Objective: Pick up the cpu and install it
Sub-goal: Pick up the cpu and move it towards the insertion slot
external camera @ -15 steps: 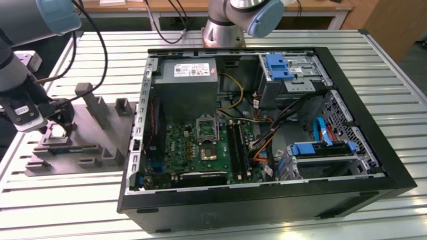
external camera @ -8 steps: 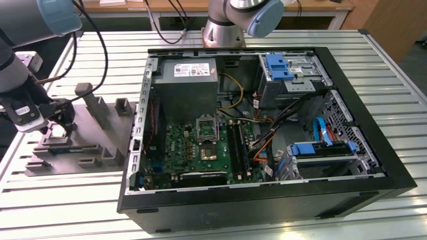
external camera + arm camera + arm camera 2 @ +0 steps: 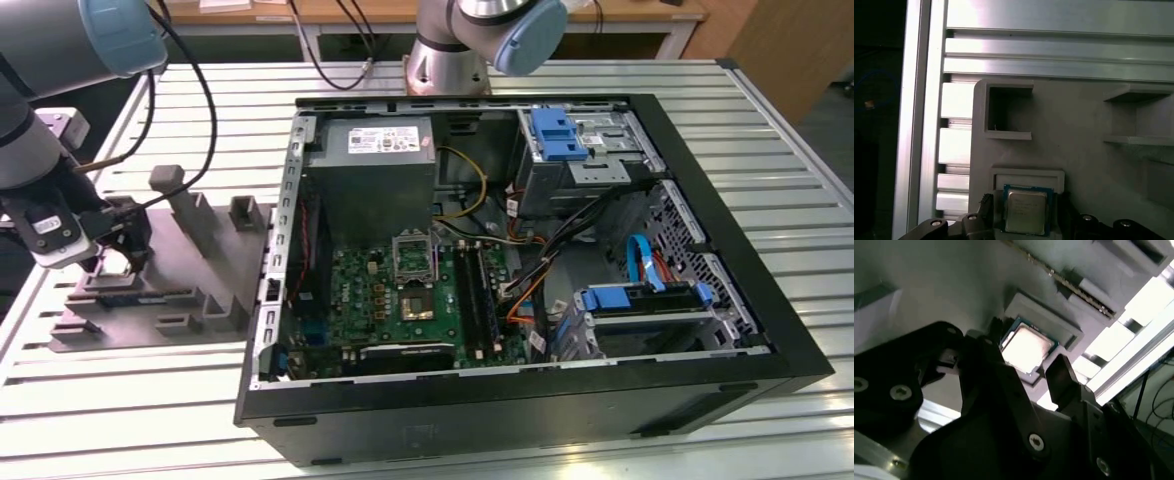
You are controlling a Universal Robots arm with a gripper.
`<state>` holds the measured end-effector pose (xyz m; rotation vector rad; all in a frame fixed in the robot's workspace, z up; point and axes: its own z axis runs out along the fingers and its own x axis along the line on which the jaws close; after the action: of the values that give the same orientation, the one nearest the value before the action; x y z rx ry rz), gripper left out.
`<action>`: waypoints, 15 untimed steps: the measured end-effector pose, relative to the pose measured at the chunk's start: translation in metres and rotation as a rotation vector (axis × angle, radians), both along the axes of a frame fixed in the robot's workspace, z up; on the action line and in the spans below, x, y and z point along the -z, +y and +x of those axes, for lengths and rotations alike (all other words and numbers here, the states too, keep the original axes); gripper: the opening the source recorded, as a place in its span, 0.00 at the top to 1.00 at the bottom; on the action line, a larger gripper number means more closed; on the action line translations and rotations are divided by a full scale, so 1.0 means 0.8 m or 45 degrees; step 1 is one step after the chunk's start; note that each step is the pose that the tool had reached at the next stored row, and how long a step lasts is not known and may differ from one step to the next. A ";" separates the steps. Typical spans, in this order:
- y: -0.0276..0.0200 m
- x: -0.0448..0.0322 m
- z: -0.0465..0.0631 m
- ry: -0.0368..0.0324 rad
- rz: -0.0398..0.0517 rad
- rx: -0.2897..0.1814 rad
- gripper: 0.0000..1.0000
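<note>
The open computer case (image 3: 534,410) lies nearest on the slatted metal table (image 3: 134,400), side panel off. It contains the green motherboard (image 3: 387,290) with its socket frame (image 3: 414,258), a grey power supply (image 3: 387,150) and drive bays with blue latches (image 3: 554,135). Loose cables cover part of the interior, so the case floor between board and bays is hard to make out. To the exterior view's left of the case stands the grey fixture (image 3: 174,290) with upright posts. The gripper (image 3: 118,262) is lowered onto it, and its body covers the fixture surface directly beneath. In both wrist views the cpu (image 3: 1026,347) (image 3: 1026,211) lies flat in a shallow square recess of the fixture, silver top up. The black fingers (image 3: 1061,372) stand spread, one on each side of the chip. A narrow gap shows along its edges, so nothing is gripped. One finger hides a corner of the cpu in the second wrist view; the picture edge cuts off its nearer side in the first wrist view. Farthest back stands the arm base (image 3: 447,60).
</note>
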<state>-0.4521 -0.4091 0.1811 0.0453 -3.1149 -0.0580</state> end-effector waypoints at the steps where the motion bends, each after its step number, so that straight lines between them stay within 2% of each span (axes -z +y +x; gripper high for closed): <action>1: 0.0000 -0.0002 0.000 0.0003 0.000 0.000 0.38; 15: -0.0009 0.0000 0.000 -0.0001 -0.004 0.000 0.38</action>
<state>-0.4517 -0.4098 0.1811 0.0452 -3.1150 -0.0525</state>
